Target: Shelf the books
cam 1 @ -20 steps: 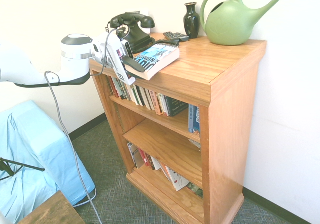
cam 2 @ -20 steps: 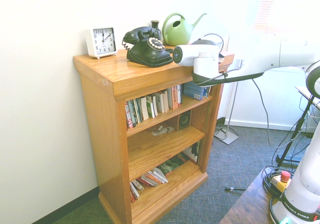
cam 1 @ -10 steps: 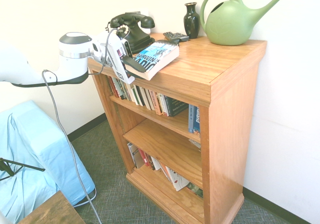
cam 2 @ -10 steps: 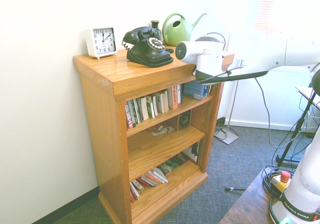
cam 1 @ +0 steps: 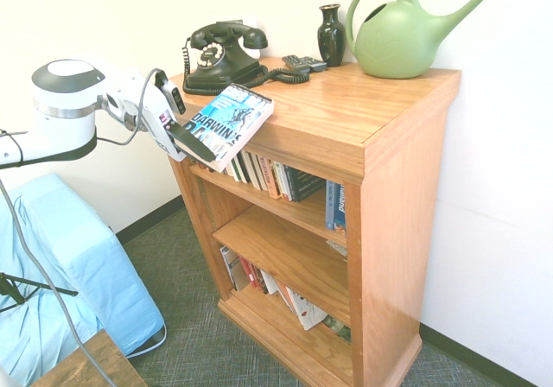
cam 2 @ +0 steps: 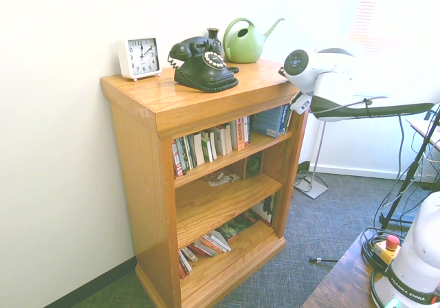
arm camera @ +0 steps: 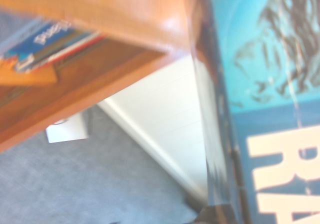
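The book (cam 1: pixel 232 121), a thick paperback with a blue-and-black cover and white "DARWIN'S" lettering, hangs tilted in the air just off the front left corner of the shelf's top board. My gripper (cam 1: pixel 203 149) is shut on its lower end, with the arm reaching in from the left. The book's upper end is level with the board's edge. The shelf (cam 1: pixel 363 102) is a honey-coloured wooden bookcase (cam 2: pixel 179 102). In the wrist view the cover (arm camera: pixel 270 109) fills the right side and the top board's underside (arm camera: pixel 100 14) the upper left. In the second exterior view the held book is hidden behind the arm.
On the top board stand a black telephone (cam 1: pixel 220 54), a dark vase (cam 1: pixel 331 33), a green watering can (cam 1: pixel 402 37), a remote (cam 1: pixel 302 61) and a white clock (cam 2: pixel 139 57). Rows of books (cam 1: pixel 268 175) fill the upper level. A blue-covered object (cam 1: pixel 52 257) sits at lower left.
The arm has pulled back to the left, away from the bookcase. The book came off the top board with it and now tilts with its cover showing.
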Controlling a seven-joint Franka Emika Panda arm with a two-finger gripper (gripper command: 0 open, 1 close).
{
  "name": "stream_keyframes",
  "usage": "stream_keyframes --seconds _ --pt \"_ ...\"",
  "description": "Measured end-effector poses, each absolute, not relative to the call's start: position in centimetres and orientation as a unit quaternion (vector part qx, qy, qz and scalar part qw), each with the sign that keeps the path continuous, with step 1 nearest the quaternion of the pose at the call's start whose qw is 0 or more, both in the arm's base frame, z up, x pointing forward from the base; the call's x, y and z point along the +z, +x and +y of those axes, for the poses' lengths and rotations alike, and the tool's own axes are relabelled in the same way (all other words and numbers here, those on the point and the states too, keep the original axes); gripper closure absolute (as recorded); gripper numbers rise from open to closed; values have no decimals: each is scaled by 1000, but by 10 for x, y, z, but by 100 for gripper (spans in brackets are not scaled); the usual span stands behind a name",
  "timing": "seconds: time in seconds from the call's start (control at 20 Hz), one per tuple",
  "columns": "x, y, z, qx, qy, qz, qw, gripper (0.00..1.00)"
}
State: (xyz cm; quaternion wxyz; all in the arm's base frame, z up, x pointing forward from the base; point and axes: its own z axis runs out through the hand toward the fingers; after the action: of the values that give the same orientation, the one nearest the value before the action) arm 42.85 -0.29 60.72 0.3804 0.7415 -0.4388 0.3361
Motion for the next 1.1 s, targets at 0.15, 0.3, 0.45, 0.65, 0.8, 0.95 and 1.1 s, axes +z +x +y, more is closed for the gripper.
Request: stream_keyframes --seconds 0.15,0.3,0.45,0.65,0.8,0.95,1.1 --pt "598 404 -11 341 752 -447 344 100" --pt "589 382 -18 348 763 -451 307 100" --pt "576 362 -28 354 769 -453 278 100" --pt "545 346 -48 345 779 -463 245 100" --pt "520 337 -60 338 789 -467 214 100" --pt "493 334 -69 325 804 -465 177 100" --pt "472 335 -83 313 817 -462 148 100"
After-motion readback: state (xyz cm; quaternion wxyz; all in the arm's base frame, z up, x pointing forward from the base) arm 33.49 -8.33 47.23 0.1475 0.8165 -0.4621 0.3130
